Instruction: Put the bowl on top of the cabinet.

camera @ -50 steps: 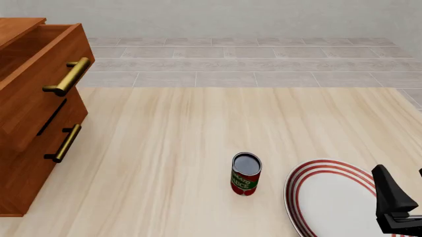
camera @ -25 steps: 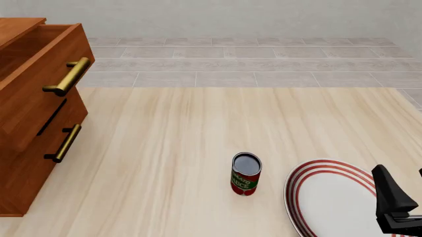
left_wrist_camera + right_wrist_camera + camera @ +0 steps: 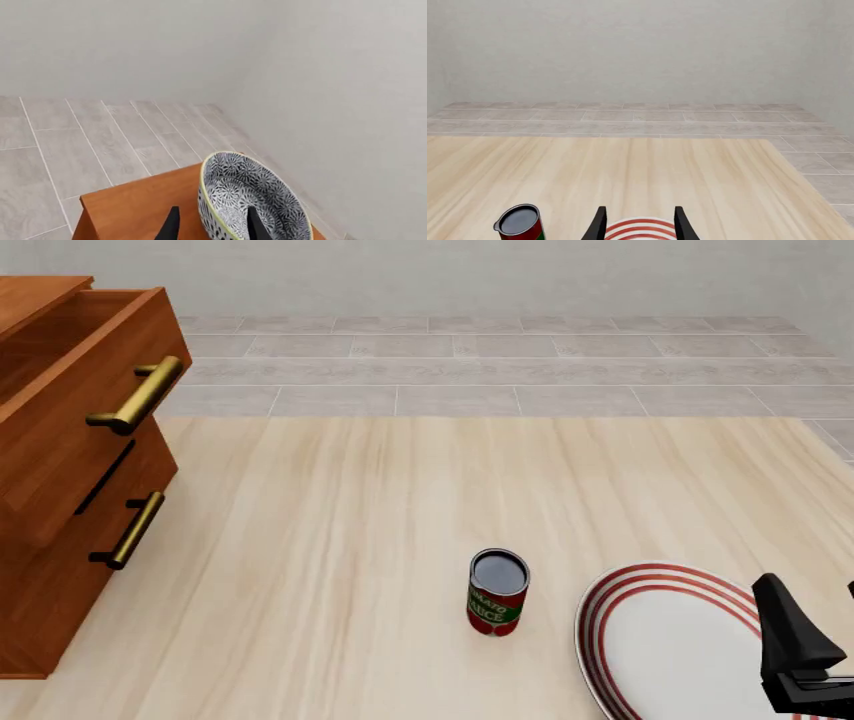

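In the left wrist view the bowl (image 3: pixel 257 197), patterned grey-blue and white with a pale yellowish rim, sits on the reddish-brown top of the cabinet (image 3: pixel 133 210). My left gripper (image 3: pixel 213 225) is open and straddles the bowl's wall, one finger outside and one inside, with gaps on both sides. In the front view the cabinet (image 3: pixel 67 470) stands at the left with its top drawer pulled out; the bowl and left gripper are out of that view. My right gripper (image 3: pixel 817 608) hangs open over the plate at the lower right, holding nothing.
A white plate with red rings (image 3: pixel 667 640) lies at the front right of the wooden table. A red-labelled can (image 3: pixel 498 592) stands upright just left of it. Brass bar handles (image 3: pixel 136 395) stick out from the drawers.
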